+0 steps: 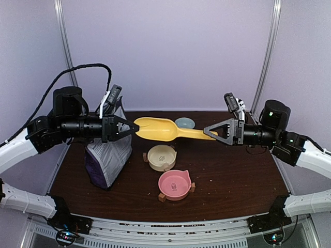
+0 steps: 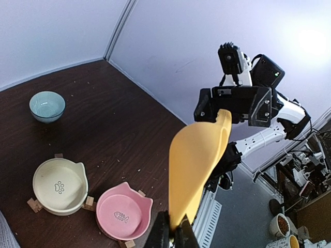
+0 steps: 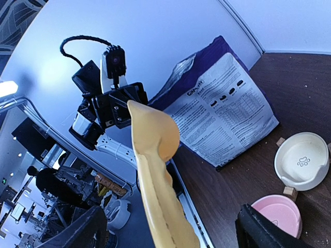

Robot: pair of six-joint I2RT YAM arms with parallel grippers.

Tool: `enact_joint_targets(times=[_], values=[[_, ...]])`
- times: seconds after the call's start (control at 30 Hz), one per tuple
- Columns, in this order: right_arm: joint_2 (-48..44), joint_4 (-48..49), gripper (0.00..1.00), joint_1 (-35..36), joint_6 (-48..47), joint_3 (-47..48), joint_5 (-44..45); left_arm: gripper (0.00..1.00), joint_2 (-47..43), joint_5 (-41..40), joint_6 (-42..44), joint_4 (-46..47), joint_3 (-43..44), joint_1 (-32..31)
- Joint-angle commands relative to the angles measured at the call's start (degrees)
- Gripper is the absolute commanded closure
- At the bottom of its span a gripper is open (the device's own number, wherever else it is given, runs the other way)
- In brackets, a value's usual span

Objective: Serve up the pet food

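A yellow scoop (image 1: 158, 129) hangs level in the air between both arms, above the bowls. My left gripper (image 1: 135, 129) is shut on the rim of its bowl end; in the left wrist view the scoop (image 2: 196, 165) rises from between the closed fingers of the left gripper (image 2: 175, 227). My right gripper (image 1: 208, 134) stands open around the handle end, its fingers (image 3: 77, 232) wide apart on either side of the scoop (image 3: 155, 150) without pinching it. The scoop's hollow looks empty. The pet food shows in a small white bowl off the table.
A purple-and-white bag (image 1: 106, 160) stands at the left under my left arm. A cream bowl (image 1: 162, 157) and a pink bowl (image 1: 175, 185) sit on small wooden blocks mid-table, both empty. A small blue bowl (image 1: 184, 123) sits behind the scoop. Crumbs dot the dark table (image 1: 232, 175).
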Motion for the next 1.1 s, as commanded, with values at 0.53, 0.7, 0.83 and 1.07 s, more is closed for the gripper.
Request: enact_joint_targets(times=[0.53, 0.7, 0.83, 1.07], values=[[4.94, 10.04, 0.34, 4.30, 1.62, 2.59, -0.17, 1.00, 1.67, 0.35, -7.48, 3.15, 1.68, 0.55], [5.58, 10.16, 0.44, 5.11, 1.91, 2.88, -0.59, 1.00, 2.38, 0.38, -8.01, 3.65, 1.99, 0.63], [5.89, 9.94, 0.49, 5.33, 1.65, 3.14, -0.62, 1.00, 3.11, 1.10, -8.40, 4.05, 2.03, 0.63], [6.60, 9.82, 0.56, 5.51, 1.40, 3.64, -0.74, 1.00, 3.77, 1.70, -8.47, 3.63, 2.25, 0.71]])
